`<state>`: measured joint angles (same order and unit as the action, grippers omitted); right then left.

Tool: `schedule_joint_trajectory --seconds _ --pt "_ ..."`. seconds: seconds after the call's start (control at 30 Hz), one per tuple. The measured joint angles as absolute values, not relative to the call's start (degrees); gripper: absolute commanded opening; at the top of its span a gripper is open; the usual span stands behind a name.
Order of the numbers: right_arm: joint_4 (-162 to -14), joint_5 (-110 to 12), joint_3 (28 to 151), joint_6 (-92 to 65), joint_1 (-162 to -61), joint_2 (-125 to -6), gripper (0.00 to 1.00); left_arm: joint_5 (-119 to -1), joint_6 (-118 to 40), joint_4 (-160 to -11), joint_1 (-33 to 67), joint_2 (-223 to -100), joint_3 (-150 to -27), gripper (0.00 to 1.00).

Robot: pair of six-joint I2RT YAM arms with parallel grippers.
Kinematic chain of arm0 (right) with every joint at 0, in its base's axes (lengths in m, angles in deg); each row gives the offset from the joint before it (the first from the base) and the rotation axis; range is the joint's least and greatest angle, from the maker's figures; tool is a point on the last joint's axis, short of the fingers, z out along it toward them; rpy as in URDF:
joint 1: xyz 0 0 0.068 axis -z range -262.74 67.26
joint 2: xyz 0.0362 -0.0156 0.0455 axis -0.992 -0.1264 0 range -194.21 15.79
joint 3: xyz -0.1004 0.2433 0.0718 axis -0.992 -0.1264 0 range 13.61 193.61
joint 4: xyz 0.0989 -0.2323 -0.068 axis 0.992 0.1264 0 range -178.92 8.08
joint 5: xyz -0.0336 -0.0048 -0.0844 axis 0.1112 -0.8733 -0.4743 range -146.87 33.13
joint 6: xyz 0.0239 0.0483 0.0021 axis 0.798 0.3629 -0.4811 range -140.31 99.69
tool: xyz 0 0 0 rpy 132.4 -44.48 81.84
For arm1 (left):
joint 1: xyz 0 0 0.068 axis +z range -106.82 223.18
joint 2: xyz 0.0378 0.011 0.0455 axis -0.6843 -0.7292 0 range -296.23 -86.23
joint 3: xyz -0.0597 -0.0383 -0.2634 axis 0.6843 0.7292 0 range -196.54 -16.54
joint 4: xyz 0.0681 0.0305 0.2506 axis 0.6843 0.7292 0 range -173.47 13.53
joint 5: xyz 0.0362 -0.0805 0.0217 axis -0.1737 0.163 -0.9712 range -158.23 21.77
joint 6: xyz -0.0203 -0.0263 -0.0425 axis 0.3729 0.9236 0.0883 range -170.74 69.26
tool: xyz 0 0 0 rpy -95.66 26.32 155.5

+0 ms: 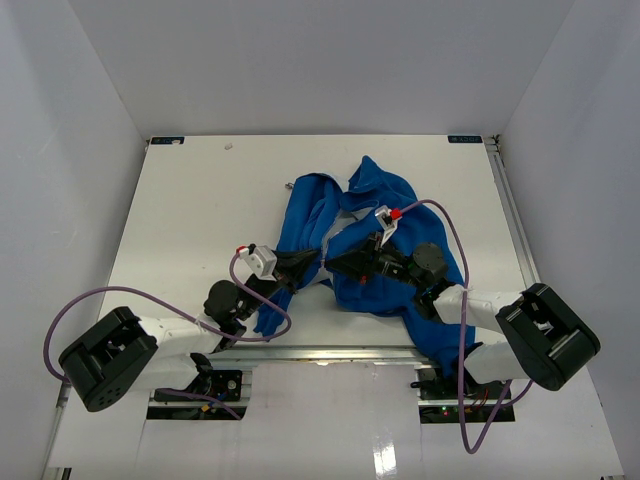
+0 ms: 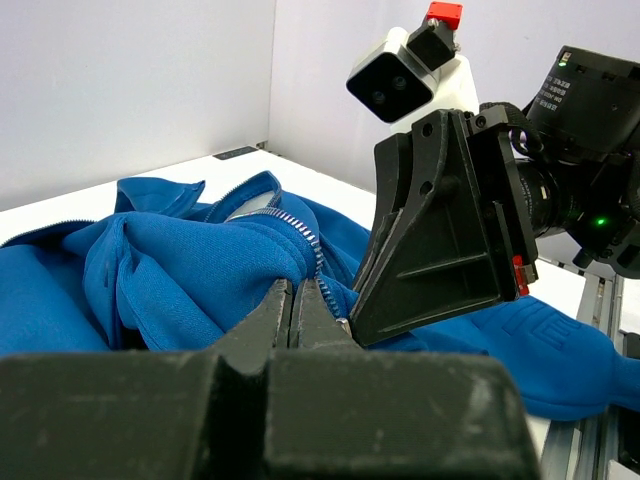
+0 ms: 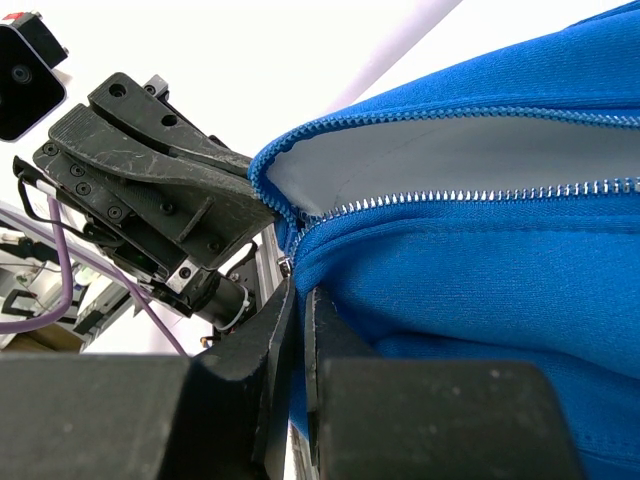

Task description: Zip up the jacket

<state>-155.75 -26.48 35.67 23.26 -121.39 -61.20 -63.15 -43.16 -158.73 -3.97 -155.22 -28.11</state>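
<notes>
The royal-blue jacket [image 1: 385, 255] lies crumpled mid-table, one sleeve [image 1: 272, 312] trailing to the near edge. My left gripper [image 1: 308, 265] and right gripper [image 1: 338, 264] meet tip to tip at its near-left edge. In the left wrist view the left gripper [image 2: 293, 297] is shut on blue fabric beside the zipper teeth [image 2: 313, 246], with the right gripper's finger [image 2: 440, 235] just to its right. In the right wrist view the right gripper [image 3: 298, 300] is shut on the jacket edge under a small metal slider [image 3: 287, 266]. Above it the zipper [image 3: 470, 196] gapes open over the white lining [image 3: 420, 160].
A metal rail [image 1: 320, 352] runs along the table's near edge, by the arm bases. Purple cables [image 1: 450, 235] loop over the jacket and beside the left arm. White walls enclose the table [image 1: 200, 200] on three sides.
</notes>
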Motion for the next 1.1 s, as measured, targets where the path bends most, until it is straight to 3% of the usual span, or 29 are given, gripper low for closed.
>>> schedule_joint_trajectory --seconds 1.1 --pt "-154.3 -28.1 35.7 24.0 -121.4 -60.1 0.08 -60.0 -44.3 -159.0 -4.0 -155.2 -27.4 0.00"
